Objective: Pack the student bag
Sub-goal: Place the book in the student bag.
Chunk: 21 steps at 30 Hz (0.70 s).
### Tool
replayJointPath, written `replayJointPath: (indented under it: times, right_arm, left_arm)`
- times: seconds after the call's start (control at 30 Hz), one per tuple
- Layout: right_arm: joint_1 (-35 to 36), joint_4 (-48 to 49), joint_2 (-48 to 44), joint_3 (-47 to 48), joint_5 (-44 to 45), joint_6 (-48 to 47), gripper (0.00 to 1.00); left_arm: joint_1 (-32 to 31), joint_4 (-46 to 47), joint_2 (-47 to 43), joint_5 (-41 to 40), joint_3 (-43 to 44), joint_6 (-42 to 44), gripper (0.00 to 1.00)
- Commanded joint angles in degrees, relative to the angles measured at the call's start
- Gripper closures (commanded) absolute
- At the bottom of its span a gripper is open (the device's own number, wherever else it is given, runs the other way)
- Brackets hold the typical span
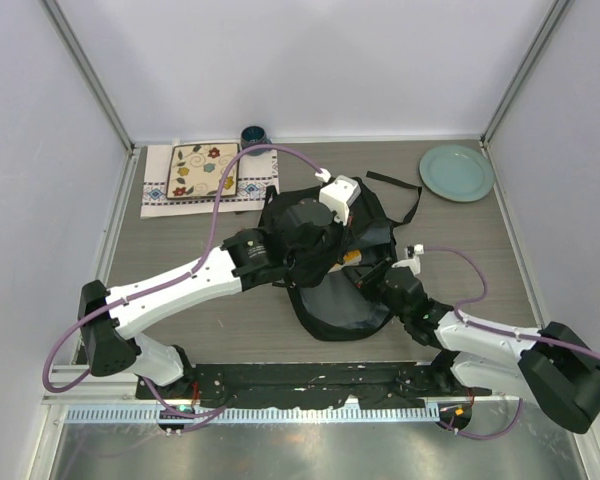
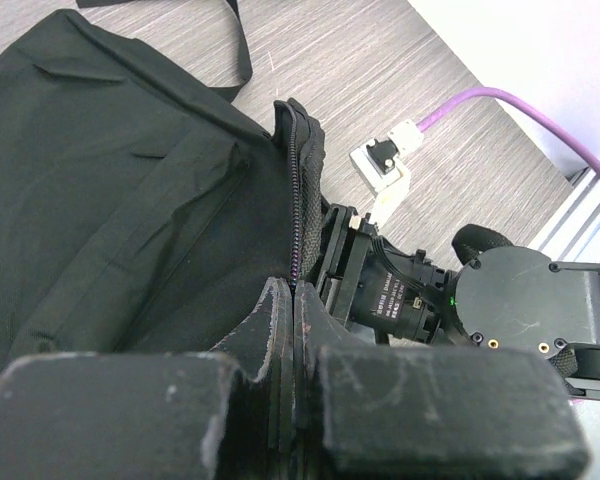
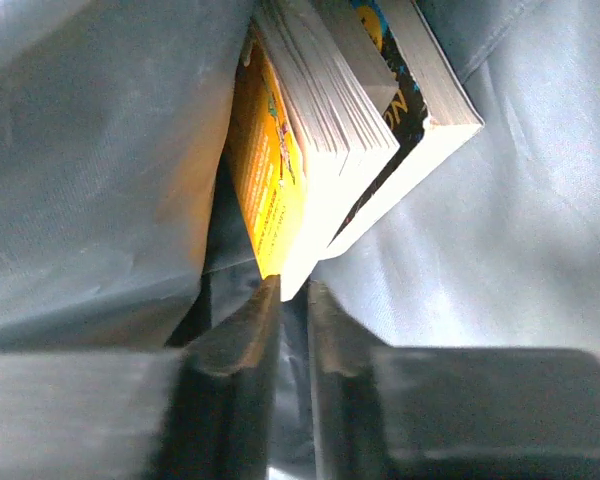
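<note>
The student bag [image 1: 330,290] is a black backpack lying mid-table with its mouth held up. My left gripper [image 1: 325,225] is over its top; in the left wrist view the gripper [image 2: 295,295] is shut on the bag's zipper edge [image 2: 298,180], with the black fabric [image 2: 110,180] spreading left. My right gripper [image 1: 368,278] is inside the bag. In the right wrist view its fingers [image 3: 292,310] stand a narrow gap apart against the grey lining [image 3: 520,220]. The corner of a yellow book [image 3: 265,170] touches the fingertips, and a second book [image 3: 420,90] lies beside it.
A patterned square plate [image 1: 202,170] lies on a placemat at the back left, with a dark cup [image 1: 253,135] behind it. A teal plate [image 1: 457,172] sits at the back right. A bag strap [image 1: 400,190] trails toward it. My right wrist [image 2: 520,310] is close beside the left gripper.
</note>
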Motion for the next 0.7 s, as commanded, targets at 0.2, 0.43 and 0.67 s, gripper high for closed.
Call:
replayJointPath:
  times: [0.2, 0.43, 0.67]
  right_arm:
    - [0.21, -2.65, 3.28, 3.30, -0.22, -3.27, 1.00]
    - [-1.28, 5.97, 14.54, 10.94, -1.18, -5.90, 1.00]
    - [-2.69, 5.63, 20.36, 16.58, -4.62, -7.75, 1.00]
  left_arm:
    - [-0.19, 4.67, -2.01, 0.08, 0.17, -0.88, 1.00]
    - [-0.19, 4.06, -1.92, 0.78, -0.27, -1.41, 1.00]
    - [-0.19, 3.71, -2.71, 0.34, -2.29, -2.03, 1.00]
